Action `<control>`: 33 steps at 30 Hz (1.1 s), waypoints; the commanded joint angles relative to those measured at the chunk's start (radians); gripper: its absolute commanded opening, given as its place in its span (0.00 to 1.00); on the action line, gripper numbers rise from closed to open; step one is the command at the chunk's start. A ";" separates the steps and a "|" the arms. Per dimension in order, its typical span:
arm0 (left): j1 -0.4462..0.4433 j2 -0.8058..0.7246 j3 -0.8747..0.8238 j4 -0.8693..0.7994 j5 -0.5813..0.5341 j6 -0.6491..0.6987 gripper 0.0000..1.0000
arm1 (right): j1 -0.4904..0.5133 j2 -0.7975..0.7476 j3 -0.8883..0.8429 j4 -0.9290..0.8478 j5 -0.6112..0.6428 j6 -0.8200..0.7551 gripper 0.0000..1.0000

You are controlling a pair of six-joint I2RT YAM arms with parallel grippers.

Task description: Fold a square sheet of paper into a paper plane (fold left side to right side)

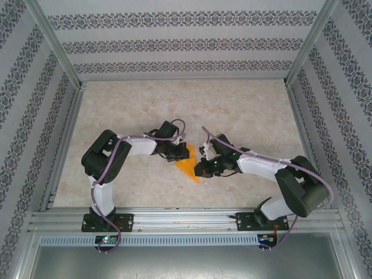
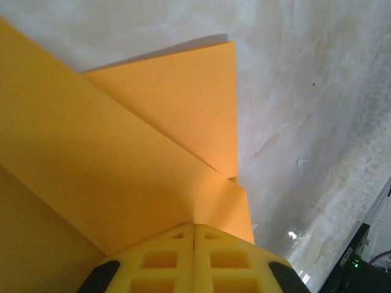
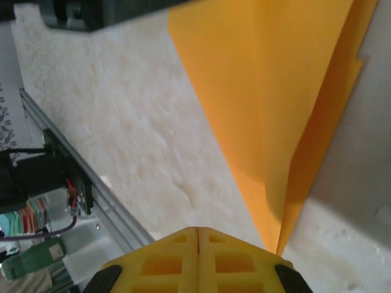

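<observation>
From my desk I counted one square sheet of paper [image 1: 187,160] — a single orange piece; two arms, the left arm [image 1: 107,163] and the right arm [image 1: 279,177]; two grippers, the left gripper [image 2: 194,227] and the right gripper [image 3: 198,229]; each gripper had two yellow fingers [image 2: 160,259], four in all; there was one pale table [image 1: 232,110]; three patterned walls [image 1: 186,40]; two base mounts [image 1: 106,221] — one per arm; and one metal rail [image 1: 186,216].
</observation>
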 commanded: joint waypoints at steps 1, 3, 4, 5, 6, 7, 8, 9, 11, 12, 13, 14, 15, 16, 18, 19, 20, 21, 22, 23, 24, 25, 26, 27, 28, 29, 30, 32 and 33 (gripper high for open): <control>0.008 0.026 -0.045 -0.083 -0.076 0.009 0.00 | -0.011 0.060 0.044 0.048 0.063 0.006 0.00; 0.008 0.025 -0.044 -0.084 -0.078 0.009 0.00 | -0.012 0.087 0.051 0.049 0.078 0.004 0.00; 0.008 0.024 -0.044 -0.084 -0.078 0.009 0.00 | -0.012 0.100 0.053 0.048 0.091 0.004 0.00; 0.006 0.026 -0.044 -0.084 -0.078 0.009 0.00 | -0.012 0.111 0.055 0.042 0.100 -0.002 0.00; 0.008 0.026 -0.043 -0.084 -0.078 0.009 0.00 | -0.012 0.124 0.056 0.034 0.113 -0.006 0.00; 0.008 0.026 -0.042 -0.084 -0.077 0.009 0.00 | -0.012 0.138 0.055 0.031 0.119 -0.007 0.00; 0.007 0.025 -0.042 -0.084 -0.078 0.009 0.00 | -0.013 0.147 0.051 0.031 0.121 -0.007 0.00; 0.008 0.025 -0.042 -0.085 -0.078 0.010 0.00 | -0.012 0.156 0.049 0.027 0.127 -0.009 0.00; 0.008 0.026 -0.042 -0.087 -0.079 0.011 0.00 | -0.010 0.169 0.044 0.016 0.138 -0.013 0.00; 0.007 0.025 -0.041 -0.088 -0.079 0.012 0.00 | -0.011 0.174 0.041 0.008 0.144 -0.015 0.00; 0.008 0.026 -0.041 -0.088 -0.079 0.012 0.00 | -0.010 0.179 0.041 -0.005 0.151 -0.019 0.00; 0.008 0.026 -0.040 -0.088 -0.079 0.011 0.00 | -0.009 0.182 0.041 -0.019 0.160 -0.023 0.00; 0.007 0.024 -0.040 -0.088 -0.079 0.011 0.00 | -0.009 0.186 0.044 -0.037 0.173 -0.031 0.00; 0.007 0.022 -0.039 -0.088 -0.079 0.010 0.00 | -0.008 0.191 0.044 -0.054 0.181 -0.036 0.00; 0.008 0.016 -0.037 -0.088 -0.081 0.009 0.00 | -0.008 0.198 0.042 -0.075 0.195 -0.041 0.00; 0.007 0.008 -0.034 -0.089 -0.081 0.010 0.00 | -0.006 0.202 0.042 -0.088 0.203 -0.046 0.00; 0.008 -0.002 -0.035 -0.086 -0.082 0.009 0.01 | -0.004 0.205 0.044 -0.104 0.216 -0.051 0.00; 0.008 -0.012 -0.035 -0.081 -0.082 0.009 0.02 | -0.002 0.208 0.045 -0.117 0.226 -0.056 0.00; 0.008 -0.026 -0.034 -0.072 -0.081 0.009 0.03 | 0.001 0.211 0.045 -0.125 0.234 -0.059 0.00; 0.008 -0.044 -0.035 -0.065 -0.082 0.009 0.04 | 0.002 0.214 0.044 -0.131 0.241 -0.059 0.00; 0.008 -0.061 -0.037 -0.058 -0.082 0.009 0.04 | 0.004 0.217 0.042 -0.134 0.247 -0.059 0.00; 0.007 -0.078 -0.036 -0.050 -0.082 0.011 0.05 | 0.006 0.220 0.042 -0.138 0.255 -0.058 0.00; 0.007 -0.097 -0.040 -0.043 -0.082 0.011 0.05 | 0.007 0.222 0.042 -0.142 0.266 -0.057 0.00; 0.007 -0.116 -0.044 -0.035 -0.080 0.008 0.05 | 0.011 0.223 0.044 -0.152 0.283 -0.058 0.00; 0.007 -0.132 -0.048 -0.033 -0.079 0.006 0.05 | 0.013 0.225 0.048 -0.161 0.302 -0.058 0.00; 0.008 -0.144 -0.050 -0.035 -0.078 0.007 0.05 | 0.017 0.228 0.051 -0.173 0.320 -0.059 0.00; 0.007 -0.155 -0.054 -0.037 -0.074 0.005 0.04 | 0.021 0.232 0.057 -0.186 0.340 -0.059 0.00; 0.007 -0.170 -0.074 -0.026 -0.056 -0.004 0.02 | 0.028 0.243 0.065 -0.200 0.361 -0.062 0.00; 0.007 -0.177 -0.090 -0.010 -0.043 -0.015 0.01 | 0.030 0.248 0.068 -0.202 0.363 -0.063 0.00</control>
